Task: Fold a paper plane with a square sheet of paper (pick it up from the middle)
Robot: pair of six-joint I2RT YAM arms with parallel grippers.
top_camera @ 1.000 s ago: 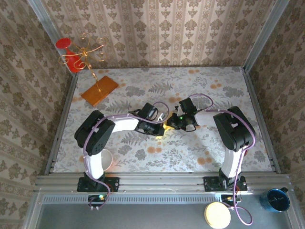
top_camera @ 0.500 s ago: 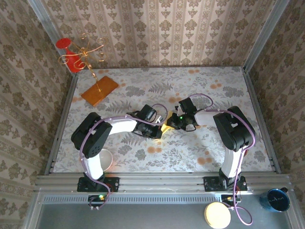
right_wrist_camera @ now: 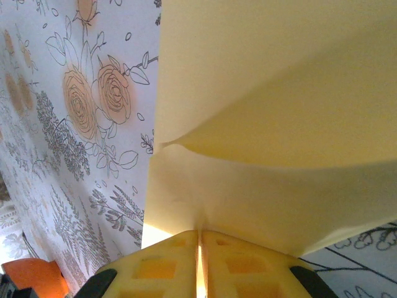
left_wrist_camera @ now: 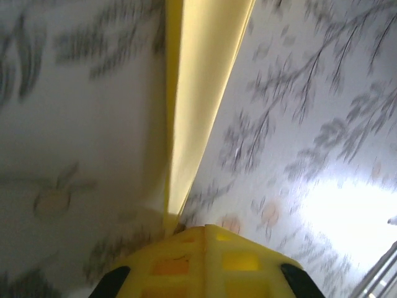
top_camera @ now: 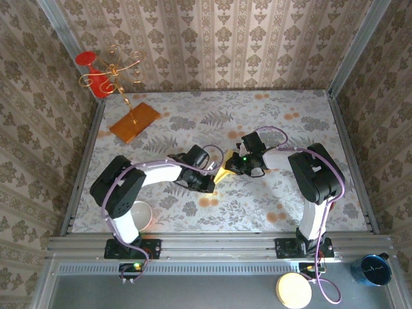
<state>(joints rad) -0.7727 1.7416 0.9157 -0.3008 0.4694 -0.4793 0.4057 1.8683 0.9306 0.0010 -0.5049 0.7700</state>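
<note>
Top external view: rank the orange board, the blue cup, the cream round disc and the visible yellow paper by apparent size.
1. orange board
2. cream round disc and blue cup, too alike to separate
3. yellow paper, only a sliver visible

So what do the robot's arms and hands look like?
The left arm and right arm are made of chunky black joints with white tubes between them. Thin purple cables loop along them, and a tiny green light glows by the right wrist. The left hand and right hand each have two yellow fingers with a waffle grid of square pockets and black sides.
</note>
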